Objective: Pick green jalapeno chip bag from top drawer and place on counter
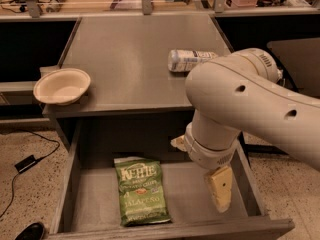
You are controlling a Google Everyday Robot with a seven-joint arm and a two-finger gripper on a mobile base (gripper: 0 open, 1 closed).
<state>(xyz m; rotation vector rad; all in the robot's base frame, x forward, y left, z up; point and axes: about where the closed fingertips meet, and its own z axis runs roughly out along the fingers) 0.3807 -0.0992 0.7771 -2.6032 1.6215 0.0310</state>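
One green jalapeno chip bag (141, 191) flat, label up, in open top drawer (67, 184), left of middle | gripper (219, 193) down inside drawer, right of bag, apart from it; wide open | desk (130, 54): bowl (62, 85) at front-left corner; bottle (190, 60) on its side, right.

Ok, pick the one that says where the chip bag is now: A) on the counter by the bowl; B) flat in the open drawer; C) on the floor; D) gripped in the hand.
B: the chip bag lies flat on the bottom of the drawer, and the hand hangs inside the drawer beside it, apart from it.
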